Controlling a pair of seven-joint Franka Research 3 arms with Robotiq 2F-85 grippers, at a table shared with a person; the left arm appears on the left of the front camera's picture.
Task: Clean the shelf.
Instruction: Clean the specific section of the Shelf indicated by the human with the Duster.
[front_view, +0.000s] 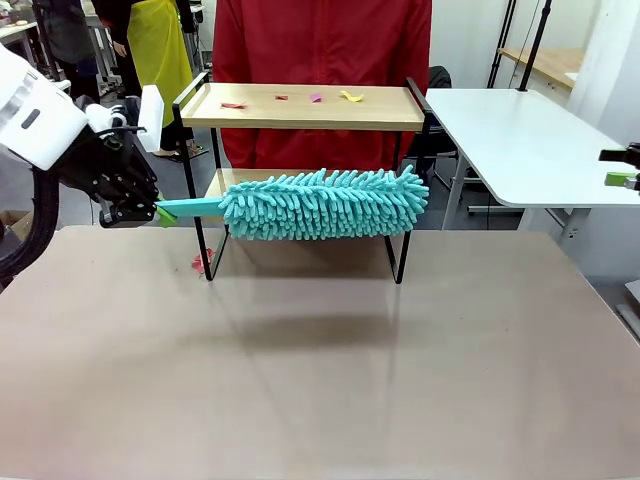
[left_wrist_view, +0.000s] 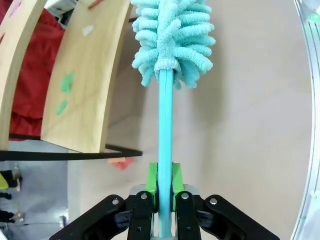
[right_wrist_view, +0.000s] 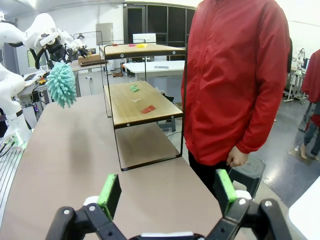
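Holding: the left gripper (front_view: 148, 212) has its jaws pinched on the flat handle of a fluffy teal duster (front_view: 325, 204), just off the left end of the shelf (front_view: 300, 120).
Duster: its head hangs level in front of the shelf's lower board, on the robot's side. The wrist views show it apart from the board, over the table.
Right gripper (right_wrist_view: 167, 192): fingers are spread wide with nothing between them, well off the shelf's right end.
Shelf: it stands upright on the far half of the table, between the robot and a person (front_view: 320, 40) in a red jacket just behind it.
Done so far: little, by the look of it. Small paper scraps (front_view: 316, 97) in pink, red and yellow lie on the top board, and green and red ones lie on the lower board.
Left to do: likely sweeping both boards.
Stray piece: one pink scrap (front_view: 203, 262) lies on the table beside the shelf's front left foot.
Surface: the table (front_view: 320, 380) is smooth, matte and brownish-grey, and bare in front of the shelf.
Room: a white table (front_view: 520, 140) stands to the shelf's right, and other people stand farther behind it.
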